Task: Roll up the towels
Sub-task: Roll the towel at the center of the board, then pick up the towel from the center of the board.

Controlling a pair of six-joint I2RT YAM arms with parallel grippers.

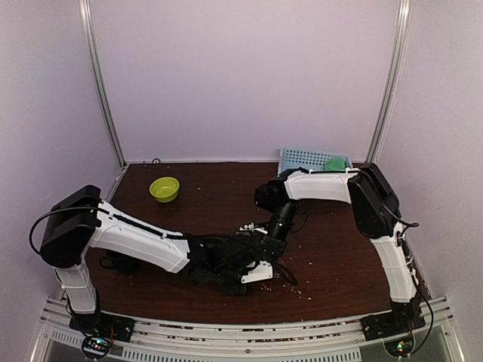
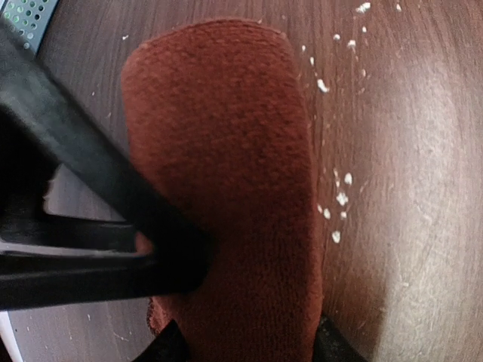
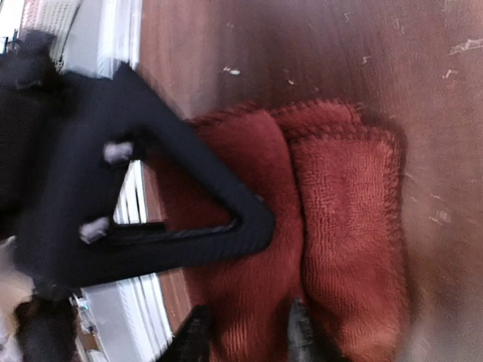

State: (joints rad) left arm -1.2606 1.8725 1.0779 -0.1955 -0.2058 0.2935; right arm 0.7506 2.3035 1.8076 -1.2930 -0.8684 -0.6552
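The rust towel (image 2: 226, 151) lies on the brown table as a thick roll. In the right wrist view it (image 3: 347, 226) shows as two folds side by side. My left gripper (image 2: 245, 351) has a fingertip on each side of the roll's near end and is closing on it. My right gripper (image 3: 247, 339) is opening around the left fold. Its black finger (image 2: 90, 166) crosses the left wrist view. In the top view both grippers (image 1: 253, 260) meet at the front centre and hide the rust towel. The green towel (image 1: 336, 163) lies in the light-blue basket (image 1: 302, 158).
A yellow-green bowl (image 1: 164, 188) stands at the back left. White crumbs (image 2: 336, 200) are scattered on the table beside the roll. The table's white front rail (image 3: 128, 302) runs close to the towel. The basket stands against the back wall at the right.
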